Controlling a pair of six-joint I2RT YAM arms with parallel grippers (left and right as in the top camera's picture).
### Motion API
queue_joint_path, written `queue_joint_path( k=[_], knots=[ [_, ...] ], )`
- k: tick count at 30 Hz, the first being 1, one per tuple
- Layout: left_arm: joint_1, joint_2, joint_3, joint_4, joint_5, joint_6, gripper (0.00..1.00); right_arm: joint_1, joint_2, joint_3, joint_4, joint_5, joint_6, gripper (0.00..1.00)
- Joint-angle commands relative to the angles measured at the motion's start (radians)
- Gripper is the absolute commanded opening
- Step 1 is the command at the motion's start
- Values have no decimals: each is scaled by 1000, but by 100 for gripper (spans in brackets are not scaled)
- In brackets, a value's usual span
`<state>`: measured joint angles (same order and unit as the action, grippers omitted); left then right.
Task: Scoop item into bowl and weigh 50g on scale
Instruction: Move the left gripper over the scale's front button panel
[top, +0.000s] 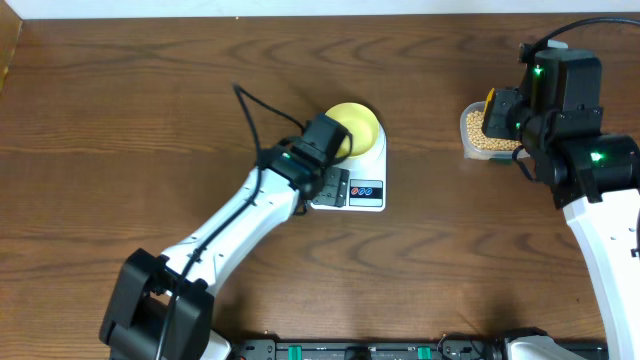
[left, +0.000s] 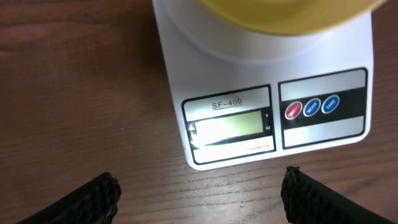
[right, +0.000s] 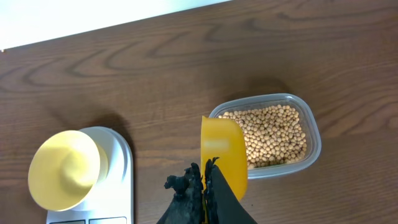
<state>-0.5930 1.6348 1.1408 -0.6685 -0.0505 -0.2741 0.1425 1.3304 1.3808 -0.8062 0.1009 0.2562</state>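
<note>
The pale yellow bowl (top: 352, 125) stands on the white scale (top: 372, 172), and in the right wrist view the bowl (right: 65, 171) shows no beans inside. My left gripper (left: 199, 186) hangs open over bare wood just in front of the scale's LCD display (left: 227, 127), with nothing between its fingers (left: 99, 196). At the right, the beans (right: 273, 134) lie in a clear plastic tub (right: 314, 134). My right gripper (right: 205, 171) is shut on the handle of a bright yellow scoop (right: 224, 152). The scoop hovers over the tub's left end and looks empty.
The left arm (top: 250, 215) runs diagonally from the front left base up to the scale. The right arm (top: 600, 190) stands along the right edge. Dark wood tabletop (top: 150, 110) surrounds everything; a pale wall strip borders the far edge.
</note>
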Motion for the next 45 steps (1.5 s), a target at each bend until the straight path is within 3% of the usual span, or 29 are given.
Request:
queue_joint_path(
  k=[1,45],
  knots=[
    [-50,11,-5,2,-138,-21,85,-3,2,18,3,-6,13,1],
    [-122,11,-70,132,-187,-45,85,-3,2,17,1,-6,13,1]
  ],
)
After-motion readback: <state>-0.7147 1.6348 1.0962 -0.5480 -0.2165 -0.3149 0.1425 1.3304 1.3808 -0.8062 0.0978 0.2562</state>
